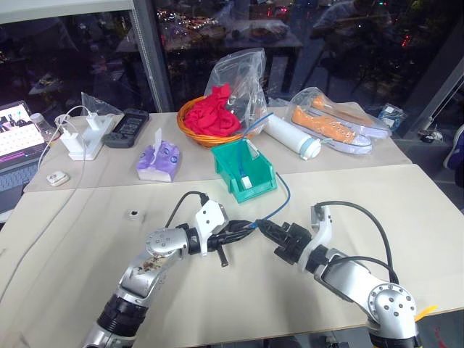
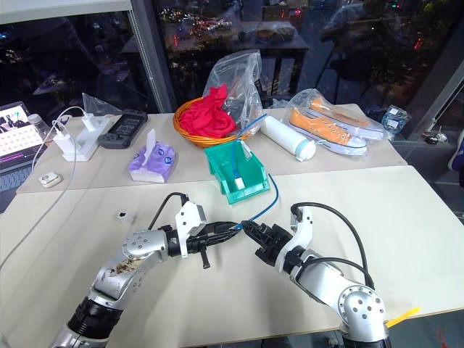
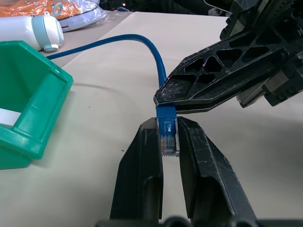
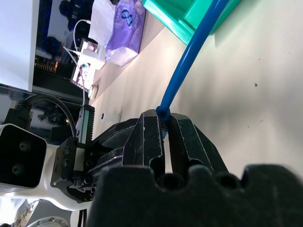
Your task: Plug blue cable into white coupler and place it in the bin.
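A: Near edge first. Pale counter [image 1: 377, 203], bare in front. Both arms meet over its middle. Left end effector [image 1: 243, 228] clenched on the plug end of the blue cable [image 3: 158, 71]; the clear plug sits between its fingers [image 3: 142, 161].

B: And the right end effector [image 1: 265, 228]?

A: Clenched on the same cable just behind the plug, tips nearly touching the left's. From there the cable rises and runs back into the bin [image 1: 233, 174].

B: The bin's spot?

A: Just beyond the two end effectors, mid-counter, teal, open front towards the robot. Something white lies inside; I cannot tell whether it is the white coupler.

B: Farther back?

A: A seam in the counter, then a purple tissue pack [image 1: 159, 161], an orange basket [image 1: 190, 129] of red cloth, a white cylinder [image 1: 290, 138] and bagged orange shoes [image 1: 333, 125]. Chargers [image 1: 81, 138] and a laptop [image 1: 16, 141] sit far left, the laptop cut off by the frame. Dark window glass behind, all reflections.

B: Room for moving?

A: Open counter to the right of the arms and to their left, save one small white block [image 1: 133, 214].
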Robot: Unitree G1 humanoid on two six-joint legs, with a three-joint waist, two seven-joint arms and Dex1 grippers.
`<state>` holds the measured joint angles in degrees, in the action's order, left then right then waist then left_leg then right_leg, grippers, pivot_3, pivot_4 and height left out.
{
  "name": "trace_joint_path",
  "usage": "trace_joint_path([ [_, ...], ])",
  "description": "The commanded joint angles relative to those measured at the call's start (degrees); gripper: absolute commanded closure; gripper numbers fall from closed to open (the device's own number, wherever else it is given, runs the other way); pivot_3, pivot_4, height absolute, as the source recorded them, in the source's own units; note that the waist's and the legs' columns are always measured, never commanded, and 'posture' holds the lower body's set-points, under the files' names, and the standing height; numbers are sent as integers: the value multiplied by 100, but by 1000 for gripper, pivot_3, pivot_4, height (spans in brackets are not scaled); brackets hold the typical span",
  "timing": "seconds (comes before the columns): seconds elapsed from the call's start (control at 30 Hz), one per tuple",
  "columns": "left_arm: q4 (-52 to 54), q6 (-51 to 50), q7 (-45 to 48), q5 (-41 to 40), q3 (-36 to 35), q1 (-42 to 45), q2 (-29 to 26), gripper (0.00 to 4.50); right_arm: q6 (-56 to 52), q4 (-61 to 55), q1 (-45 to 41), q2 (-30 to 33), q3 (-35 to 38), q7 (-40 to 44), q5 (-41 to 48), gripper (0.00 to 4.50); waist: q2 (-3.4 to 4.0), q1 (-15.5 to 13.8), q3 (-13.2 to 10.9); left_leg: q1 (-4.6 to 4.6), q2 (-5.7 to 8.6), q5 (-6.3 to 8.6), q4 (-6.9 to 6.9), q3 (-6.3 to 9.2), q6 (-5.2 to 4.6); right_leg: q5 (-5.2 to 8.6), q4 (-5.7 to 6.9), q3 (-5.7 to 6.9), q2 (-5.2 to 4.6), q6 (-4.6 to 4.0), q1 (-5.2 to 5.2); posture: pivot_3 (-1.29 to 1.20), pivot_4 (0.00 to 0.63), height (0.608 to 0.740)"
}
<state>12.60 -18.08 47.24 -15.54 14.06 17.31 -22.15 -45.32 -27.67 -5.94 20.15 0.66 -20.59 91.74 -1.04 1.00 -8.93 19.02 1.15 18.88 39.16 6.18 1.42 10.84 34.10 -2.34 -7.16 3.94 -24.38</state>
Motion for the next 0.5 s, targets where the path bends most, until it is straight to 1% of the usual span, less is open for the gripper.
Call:
trace_joint_path([
  [0.03,163,-66,-68,27,66,0,41,4423,-34,-396,-165,-1,-163,301,87,4461,0,1,0,0,0,0,0,0,0,0,0,0,0,0,0,0,150,732],
  [0.23,194,-71,16,-84,47,-37,24,4423,5,-384,-151,-5,-166,307,16,4461,0,1,0,0,0,0,0,0,0,0,0,0,0,0,0,0,150,732],
  [0.3,173,-53,-28,-16,52,-25,13,3419,5,-388,-146,-3,-170,307,1,4500,0,1,0,0,0,0,0,0,0,0,0,0,0,0,0,0,150,732],
  [0.43,185,-179,-90,-128,-29,-1,64,1890,72,-380,-119,9,-149,294,-41,4500,0,0,0,0,0,0,0,0,0,0,0,0,0,0,0,0,150,732],
  [0.5,214,-284,-144,-203,-107,1,82,1890,119,-359,-106,13,-110,307,-85,4500,0,-8,0,0,0,0,0,0,0,0,0,0,0,0,0,0,150,732],
])
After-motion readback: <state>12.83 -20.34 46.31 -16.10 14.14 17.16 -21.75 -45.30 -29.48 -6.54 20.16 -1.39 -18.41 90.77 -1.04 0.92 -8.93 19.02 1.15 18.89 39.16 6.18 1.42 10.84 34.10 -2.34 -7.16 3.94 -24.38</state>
